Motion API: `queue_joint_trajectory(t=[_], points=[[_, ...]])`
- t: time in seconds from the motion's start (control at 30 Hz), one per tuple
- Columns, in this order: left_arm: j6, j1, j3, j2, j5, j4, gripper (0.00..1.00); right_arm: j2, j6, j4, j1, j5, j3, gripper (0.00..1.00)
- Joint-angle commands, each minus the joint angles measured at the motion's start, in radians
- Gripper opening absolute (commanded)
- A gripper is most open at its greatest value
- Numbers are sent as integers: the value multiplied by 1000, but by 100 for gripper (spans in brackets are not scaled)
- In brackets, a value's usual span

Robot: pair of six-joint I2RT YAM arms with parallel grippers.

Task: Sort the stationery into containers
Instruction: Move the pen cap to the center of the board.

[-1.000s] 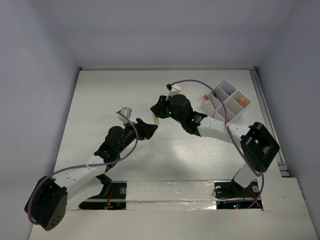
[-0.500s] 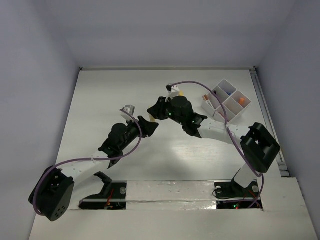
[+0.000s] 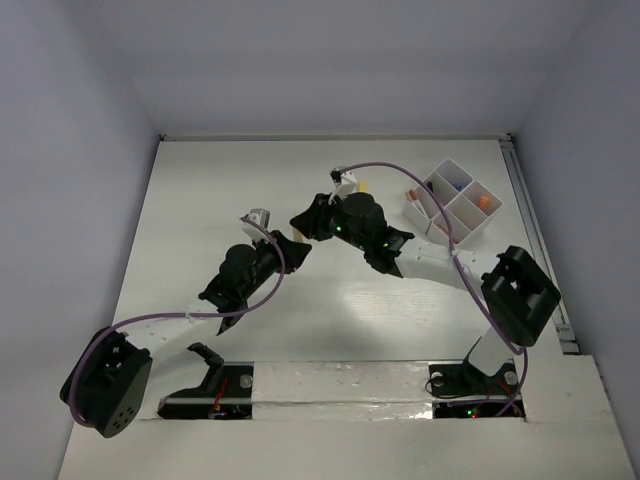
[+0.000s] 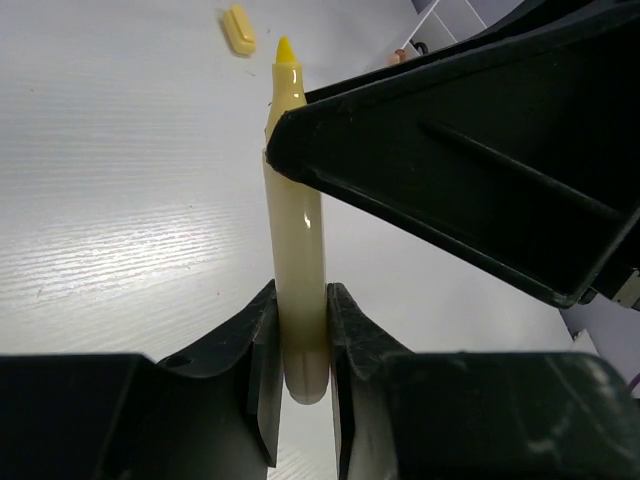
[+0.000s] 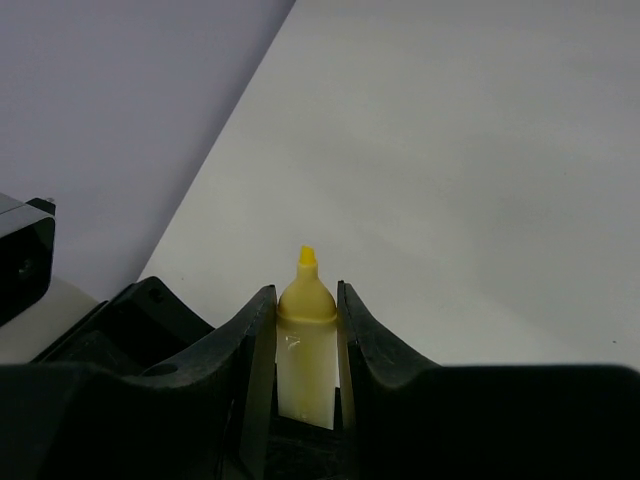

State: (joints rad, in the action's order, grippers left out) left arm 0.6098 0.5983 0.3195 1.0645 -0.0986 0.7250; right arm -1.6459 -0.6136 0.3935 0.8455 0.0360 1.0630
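Observation:
A pale yellow tube (image 4: 297, 250) with a yellow pointed tip is held above the table between both grippers. My left gripper (image 4: 298, 370) is shut on its blunt rear end. My right gripper (image 5: 305, 310) is shut on the tip end of the yellow tube (image 5: 305, 345), and its black fingers (image 4: 450, 150) cross over the tube in the left wrist view. From above, the two grippers meet at mid-table around the tube (image 3: 298, 240). The white organiser tray (image 3: 436, 216) stands at the back right, holding an orange bit (image 3: 483, 202) and a blue-capped item (image 3: 455, 185).
A small yellow eraser-like bit (image 4: 238, 28) lies on the table beyond the tube, also visible beside the right wrist as the yellow bit (image 3: 360, 183). The right arm stretches from its base past the tray's near side.
The left gripper moved up to the tube's rear end and shut on it. The right gripper shifted slightly left, still holding the tube.

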Motion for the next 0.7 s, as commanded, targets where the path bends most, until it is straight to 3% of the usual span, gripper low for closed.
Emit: queue_joint_trajectory(t=[0.0, 0.07, 0.2, 0.23, 0.33, 0.5, 0.67], points=[[-25, 8, 47, -26, 11, 27, 0, 14, 5, 56, 9, 16, 0, 7], [-36, 8, 44, -44, 16, 14, 0, 17, 11, 41, 9, 15, 0, 10], [-64, 8, 43, -84, 19, -44, 0, 31, 67, -36, 9, -16, 23, 34], [-71, 8, 43, -101, 28, -56, 0, 35, 78, -47, 9, -30, 25, 49], [-105, 8, 44, -129, 48, -107, 0, 67, 95, -87, -29, -65, 22, 64], [-136, 8, 27, -196, 83, -157, 0, 116, 83, -85, -143, -13, -26, 64], [-153, 8, 10, -244, 100, -167, 0, 7, 115, -263, -305, 57, 81, 42]])
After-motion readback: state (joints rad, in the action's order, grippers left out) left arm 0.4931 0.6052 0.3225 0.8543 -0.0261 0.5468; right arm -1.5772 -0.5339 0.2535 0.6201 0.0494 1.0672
